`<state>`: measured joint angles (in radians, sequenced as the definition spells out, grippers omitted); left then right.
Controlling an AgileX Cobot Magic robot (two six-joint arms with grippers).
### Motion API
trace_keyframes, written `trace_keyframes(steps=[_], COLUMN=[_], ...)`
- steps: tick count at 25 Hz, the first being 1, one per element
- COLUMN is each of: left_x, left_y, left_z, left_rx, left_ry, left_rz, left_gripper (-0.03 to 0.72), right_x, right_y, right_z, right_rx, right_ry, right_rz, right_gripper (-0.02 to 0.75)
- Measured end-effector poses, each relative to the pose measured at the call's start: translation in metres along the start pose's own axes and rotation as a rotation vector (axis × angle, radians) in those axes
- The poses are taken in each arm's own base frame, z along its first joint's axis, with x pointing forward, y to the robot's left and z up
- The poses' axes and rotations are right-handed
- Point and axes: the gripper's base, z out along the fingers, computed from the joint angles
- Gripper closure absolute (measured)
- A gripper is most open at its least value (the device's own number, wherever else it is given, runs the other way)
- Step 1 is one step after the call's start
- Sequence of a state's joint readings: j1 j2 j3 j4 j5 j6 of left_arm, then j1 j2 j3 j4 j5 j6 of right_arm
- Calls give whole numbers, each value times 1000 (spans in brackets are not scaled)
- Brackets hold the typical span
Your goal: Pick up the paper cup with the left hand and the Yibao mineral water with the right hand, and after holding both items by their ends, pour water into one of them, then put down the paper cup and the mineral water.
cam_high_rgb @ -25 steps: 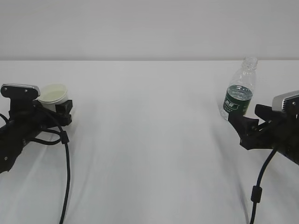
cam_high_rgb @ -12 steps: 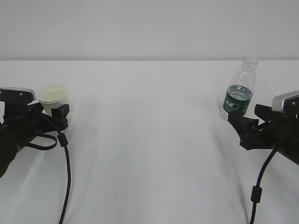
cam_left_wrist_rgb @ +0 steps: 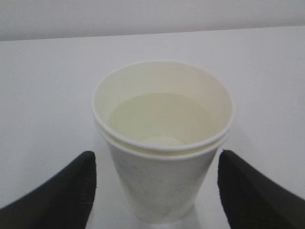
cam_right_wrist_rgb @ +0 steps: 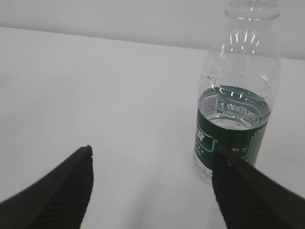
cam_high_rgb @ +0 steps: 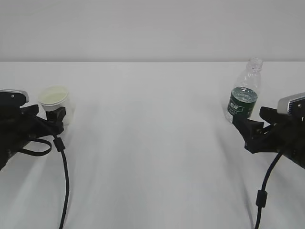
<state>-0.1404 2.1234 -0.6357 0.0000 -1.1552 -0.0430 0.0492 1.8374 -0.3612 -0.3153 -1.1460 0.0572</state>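
Paper cup (cam_left_wrist_rgb: 163, 143): small, white, tapered, double rolled rim, cream inside, some water in the bottom; upright on the table at far left. Yibao mineral water (cam_right_wrist_rgb: 236, 100): clear ribbed bottle, capless, dark green label, roughly half full; upright at far right, well apart from the cup.

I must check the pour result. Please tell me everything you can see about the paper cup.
The paper cup is small, white and tapered, with a doubled rolled rim, as if two cups were nested. Its inside is pale cream and seems to hold some clear liquid. It stands upright on the white table at the left. The open jaws of the left hand stand on either side of it, not touching.
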Motion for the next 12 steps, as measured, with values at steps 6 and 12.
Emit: trace_keyframes(steps=[6,12], left_x=[1,-4], left_y=[0,0], left_z=[-7,-11], left_rx=[-1,0], left_ry=[12,5], left_rz=[0,0], left_gripper=[118,119], right_x=[0,0], right_y=[0,0], right_z=[0,0], right_rx=[0,0], right_ry=[0,0], right_rz=[0,0], right_gripper=[148,148])
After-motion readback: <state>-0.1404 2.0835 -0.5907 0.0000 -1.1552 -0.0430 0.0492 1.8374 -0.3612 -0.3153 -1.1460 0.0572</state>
